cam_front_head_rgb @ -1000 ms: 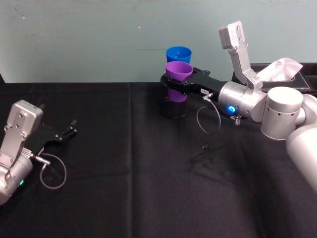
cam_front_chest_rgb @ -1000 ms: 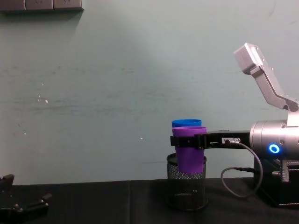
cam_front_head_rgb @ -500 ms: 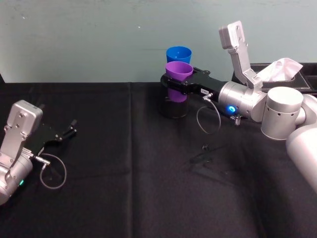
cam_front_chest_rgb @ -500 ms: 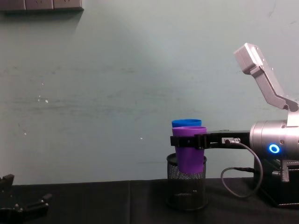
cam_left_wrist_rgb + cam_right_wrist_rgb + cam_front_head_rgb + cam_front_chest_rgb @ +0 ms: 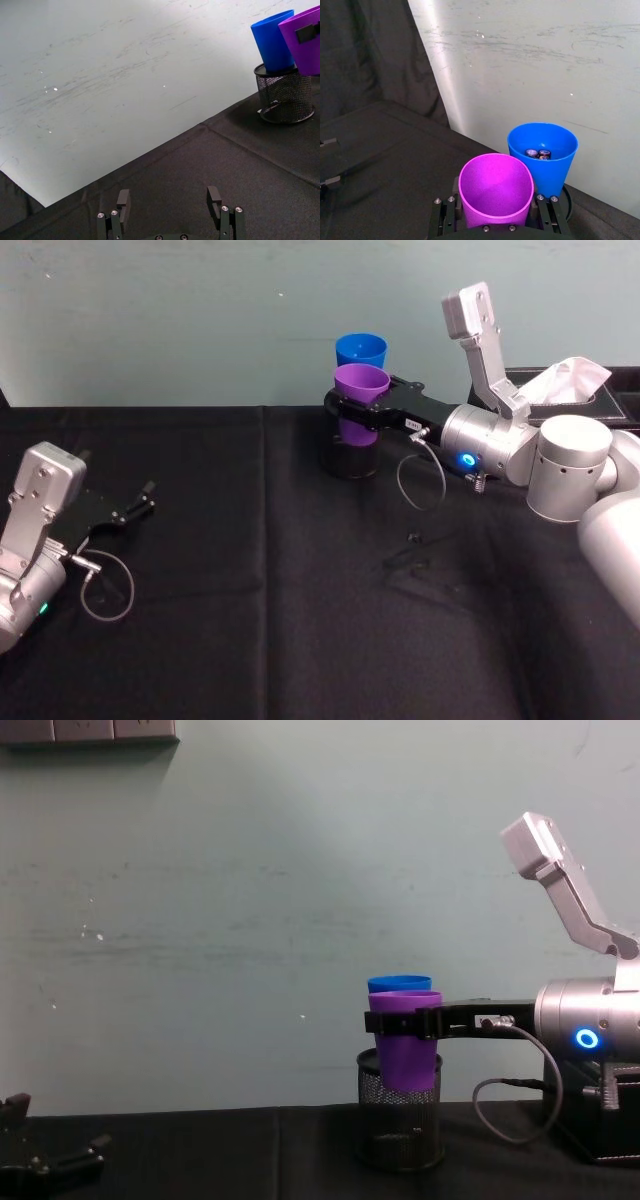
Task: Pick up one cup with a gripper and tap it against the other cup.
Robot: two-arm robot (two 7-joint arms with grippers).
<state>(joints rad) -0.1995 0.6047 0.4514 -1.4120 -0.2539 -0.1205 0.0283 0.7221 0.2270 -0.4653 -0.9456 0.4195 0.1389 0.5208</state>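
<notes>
My right gripper point(image 5: 352, 403) is shut on the purple cup point(image 5: 360, 385), holding it upright just above the black mesh pen holder point(image 5: 350, 460). Right behind it the blue cup point(image 5: 360, 348) stands in that holder. In the right wrist view the purple cup point(image 5: 495, 190) sits between the fingers point(image 5: 442, 216), its rim close against the blue cup point(image 5: 542, 155), which holds small batteries; I cannot tell if the cups touch. The chest view shows the purple cup point(image 5: 408, 1040) hiding most of the blue cup point(image 5: 398, 984). My left gripper point(image 5: 135, 508) is held open above the cloth at the far left.
A black cloth covers the table point(image 5: 260, 620), with a pale wall close behind the cups. A tissue box point(image 5: 570, 385) stands at the back right behind my right arm. A small dark scrap point(image 5: 412, 536) lies mid-table.
</notes>
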